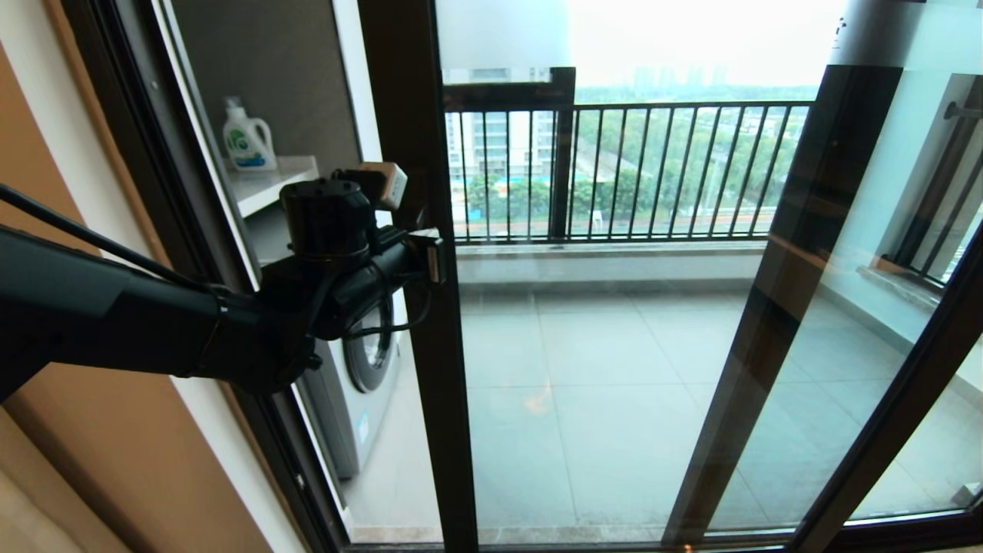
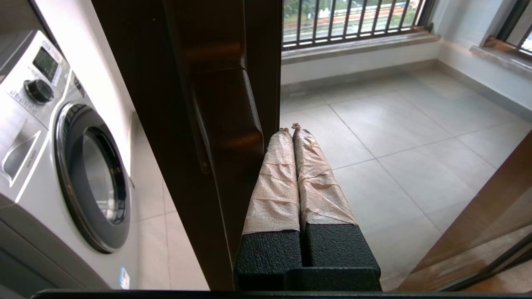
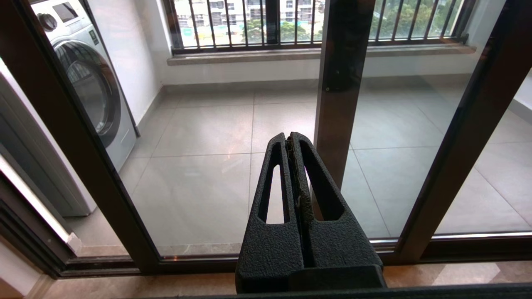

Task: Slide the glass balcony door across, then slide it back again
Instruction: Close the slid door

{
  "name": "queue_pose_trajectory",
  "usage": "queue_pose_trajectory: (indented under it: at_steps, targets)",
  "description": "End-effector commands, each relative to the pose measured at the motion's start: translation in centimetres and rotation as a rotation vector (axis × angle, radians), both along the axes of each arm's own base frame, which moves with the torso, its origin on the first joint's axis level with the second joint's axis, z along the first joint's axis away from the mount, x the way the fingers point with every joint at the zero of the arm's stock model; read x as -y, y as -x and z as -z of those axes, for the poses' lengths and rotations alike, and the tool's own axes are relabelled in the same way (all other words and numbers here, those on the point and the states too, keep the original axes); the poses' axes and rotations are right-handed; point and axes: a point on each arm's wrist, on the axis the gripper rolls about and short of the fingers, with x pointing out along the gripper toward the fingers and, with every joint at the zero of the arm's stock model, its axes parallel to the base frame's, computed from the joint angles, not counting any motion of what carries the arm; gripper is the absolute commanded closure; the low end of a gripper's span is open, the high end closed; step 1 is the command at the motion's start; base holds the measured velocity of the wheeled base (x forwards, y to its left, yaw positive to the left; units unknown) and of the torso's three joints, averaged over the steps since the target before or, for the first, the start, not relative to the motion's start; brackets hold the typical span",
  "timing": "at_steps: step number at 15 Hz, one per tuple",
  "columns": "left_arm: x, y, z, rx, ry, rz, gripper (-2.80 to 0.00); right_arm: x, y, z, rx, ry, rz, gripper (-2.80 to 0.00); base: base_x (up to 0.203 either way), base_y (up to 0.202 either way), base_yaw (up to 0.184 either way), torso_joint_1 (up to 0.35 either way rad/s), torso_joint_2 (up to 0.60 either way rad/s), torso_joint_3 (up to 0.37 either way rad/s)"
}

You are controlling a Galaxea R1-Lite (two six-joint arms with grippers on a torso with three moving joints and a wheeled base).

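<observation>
The glass balcony door (image 1: 614,346) is a tall clear panel in a dark brown frame. Its left stile (image 1: 418,115) stands a little way off the wall-side frame (image 1: 192,192). My left gripper (image 1: 434,257) reaches in from the left at mid height. In the left wrist view the left gripper (image 2: 290,128) is shut, its taped fingers (image 2: 274,182) lying against the glass-side flank of the dark bar handle (image 2: 226,120), with nothing between them. My right gripper (image 3: 287,136) is shut and empty, held low in front of the glass, and does not show in the head view.
A washing machine (image 1: 361,384) stands on the balcony behind the stile, with a detergent bottle (image 1: 247,138) on a shelf above it. A second dark stile (image 1: 776,307) crosses the glass on the right. The balcony railing (image 1: 630,169) lies beyond the tiled floor.
</observation>
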Motion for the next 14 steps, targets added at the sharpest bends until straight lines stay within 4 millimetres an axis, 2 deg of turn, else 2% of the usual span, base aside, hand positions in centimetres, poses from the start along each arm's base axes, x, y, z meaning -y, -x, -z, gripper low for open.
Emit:
queue_pose_trajectory:
  at_steps: [1, 8, 14]
  targets:
    - [-0.4, 0.0, -0.3, 0.010, 0.004, -0.018, 0.00, 0.0, -0.1, 0.2, -0.010, 0.000, -0.001, 0.00, 0.000, 0.000, 0.000, 0.000, 0.00, 0.000]
    - [-1.4, 0.8, -0.4, 0.002, 0.002, -0.029, 0.00, 0.0, -0.1, 0.2, -0.010, 0.000, -0.001, 0.00, 0.000, 0.000, 0.000, 0.000, 0.00, 0.000]
    - [-2.6, 0.8, -0.7, 0.005, 0.004, -0.059, 0.00, 0.0, -0.1, 0.2, -0.010, 0.000, -0.001, 0.00, 0.000, 0.000, 0.000, 0.000, 0.00, 0.000]
